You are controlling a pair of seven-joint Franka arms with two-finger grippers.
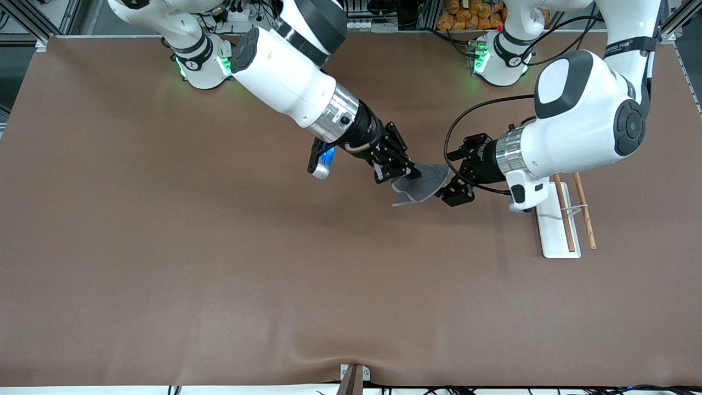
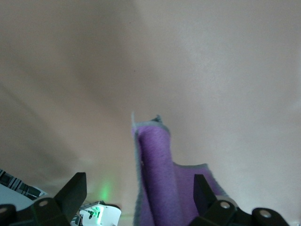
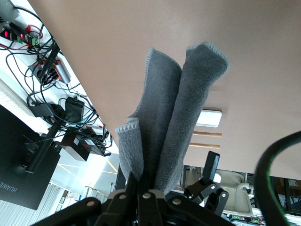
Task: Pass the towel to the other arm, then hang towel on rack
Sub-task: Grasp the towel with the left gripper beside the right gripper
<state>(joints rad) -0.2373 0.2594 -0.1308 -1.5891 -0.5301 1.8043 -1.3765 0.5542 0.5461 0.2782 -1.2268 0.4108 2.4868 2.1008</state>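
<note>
The grey towel (image 1: 422,185) hangs in the air over the middle of the table. My right gripper (image 1: 407,174) is shut on one end of it; in the right wrist view the folded towel (image 3: 174,117) sticks out from the shut gripper (image 3: 146,188). My left gripper (image 1: 445,175) is open, with its fingers on either side of the towel's other end. In the left wrist view the towel (image 2: 160,179) looks purple and lies between the spread fingers (image 2: 70,193). The rack (image 1: 556,230) stands on the table under the left arm, toward that arm's end.
The rack's two wooden rods (image 1: 584,214) lie above its white base plate, partly hidden by the left arm. The rack also shows in the right wrist view (image 3: 209,117). The brown table cover (image 1: 219,247) is bare around it. Cables and boxes sit off the table's edge.
</note>
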